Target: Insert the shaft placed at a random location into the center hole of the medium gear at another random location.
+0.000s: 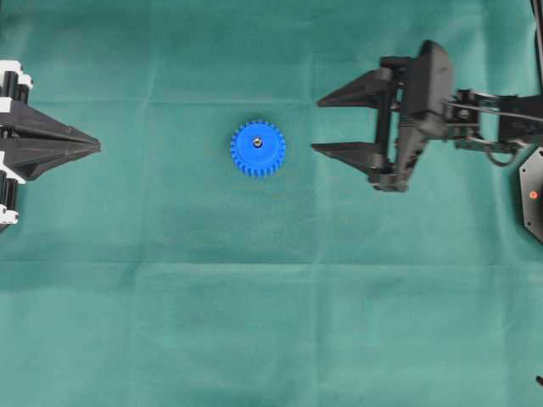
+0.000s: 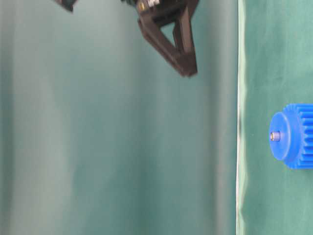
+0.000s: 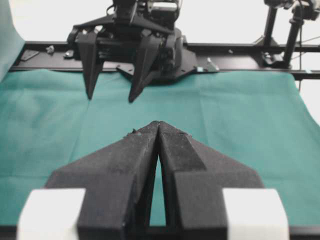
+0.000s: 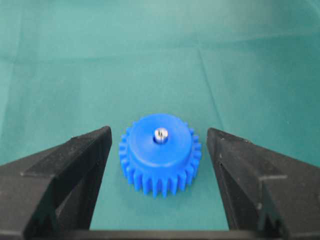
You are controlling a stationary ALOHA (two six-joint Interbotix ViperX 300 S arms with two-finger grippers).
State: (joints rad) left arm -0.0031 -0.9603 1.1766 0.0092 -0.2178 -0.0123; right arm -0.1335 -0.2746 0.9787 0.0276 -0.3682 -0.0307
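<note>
The medium gear (image 1: 258,149), bright blue and toothed, lies flat on the green cloth near the middle. The shaft (image 1: 255,142) stands upright in its raised hub, filling the center hole, with only its silver tip (image 4: 160,134) showing. In the table-level view the gear (image 2: 293,136) and the pin's end (image 2: 275,136) show at the right edge. My right gripper (image 1: 317,125) is open, right of the gear and apart from it. In the right wrist view its fingers (image 4: 80,165) flank the gear (image 4: 160,160) without touching. My left gripper (image 1: 96,147) rests shut and empty at the far left.
Green cloth (image 1: 254,322) covers the table. A black base with a red light (image 1: 533,195) sits at the right edge. In the left wrist view a black frame rail (image 3: 250,49) runs behind the right arm.
</note>
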